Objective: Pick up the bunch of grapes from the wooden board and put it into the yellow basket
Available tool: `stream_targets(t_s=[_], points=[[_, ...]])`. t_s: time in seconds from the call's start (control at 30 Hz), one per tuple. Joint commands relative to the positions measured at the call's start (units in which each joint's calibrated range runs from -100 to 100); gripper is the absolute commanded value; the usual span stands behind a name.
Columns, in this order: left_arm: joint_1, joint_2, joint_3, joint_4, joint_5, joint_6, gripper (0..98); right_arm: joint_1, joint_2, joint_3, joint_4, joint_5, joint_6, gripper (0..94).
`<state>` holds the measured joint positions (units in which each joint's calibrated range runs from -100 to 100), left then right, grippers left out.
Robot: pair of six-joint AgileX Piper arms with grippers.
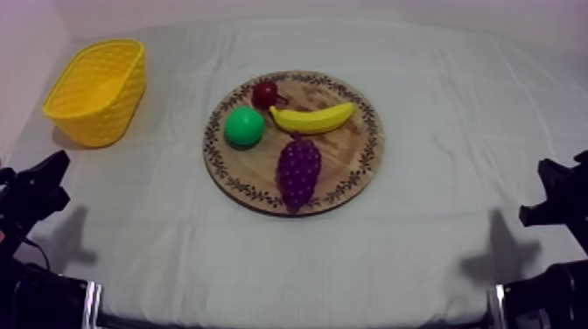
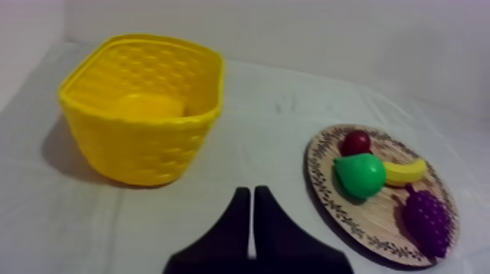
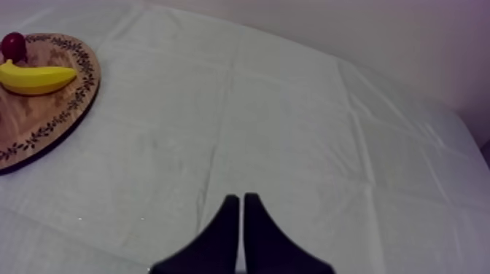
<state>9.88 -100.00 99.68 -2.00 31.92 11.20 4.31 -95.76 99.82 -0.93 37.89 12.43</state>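
A purple bunch of grapes (image 1: 298,171) (image 2: 426,221) lies on the front part of the round wooden board (image 1: 350,162) (image 2: 324,200) (image 3: 44,124) in the middle of the table. The yellow basket (image 1: 94,90) (image 2: 142,109) stands upright at the far left and holds nothing. My left gripper (image 1: 39,179) (image 2: 251,200) is raised at the left edge, shut on nothing, its fingers together as a narrow wedge between basket and board. My right gripper (image 1: 556,188) (image 3: 235,204) is raised at the right edge, also shut, over bare cloth well away from the board.
On the same board lie a banana (image 1: 313,118) (image 2: 403,172) (image 3: 35,76), a green pear (image 1: 243,127) (image 2: 359,175) and a small red fruit (image 1: 265,94) (image 2: 356,142) (image 3: 13,45). Bare cloth lies between board and basket.
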Motion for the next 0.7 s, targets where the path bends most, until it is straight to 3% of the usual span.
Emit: stream_targets(t_s=[0.0,0.1,0.17,0.4,0.53,0.67], points=[[1.9,0.0,-0.1,0.0,0.0,0.1,0.1,0.0,0.0,0.0,0.0,0.0,0.0,0.3],[3.3,0.0,-0.3,0.01,0.0,0.3,0.1,0.0,0.0,0.0,0.0,0.0,0.0,0.3],[3.6,0.2,-0.4,-0.14,0.0,2.2,0.1,0.0,0.0,0.0,0.0,0.0,0.0,0.3],[5.9,6.2,-1.6,-2.54,2.0,4.2,0.1,0.0,0.0,0.0,0.0,0.0,0.0,0.3],[7.4,12.8,-4.2,-1.01,0.7,1.5,0.0,0.0,0.0,0.0,0.0,0.0,0.0,0.3],[8.9,21.0,-11.3,0.65,3.4,-0.3,0.0,0.0,0.0,0.0,0.0,0.0,0.0,0.3]])
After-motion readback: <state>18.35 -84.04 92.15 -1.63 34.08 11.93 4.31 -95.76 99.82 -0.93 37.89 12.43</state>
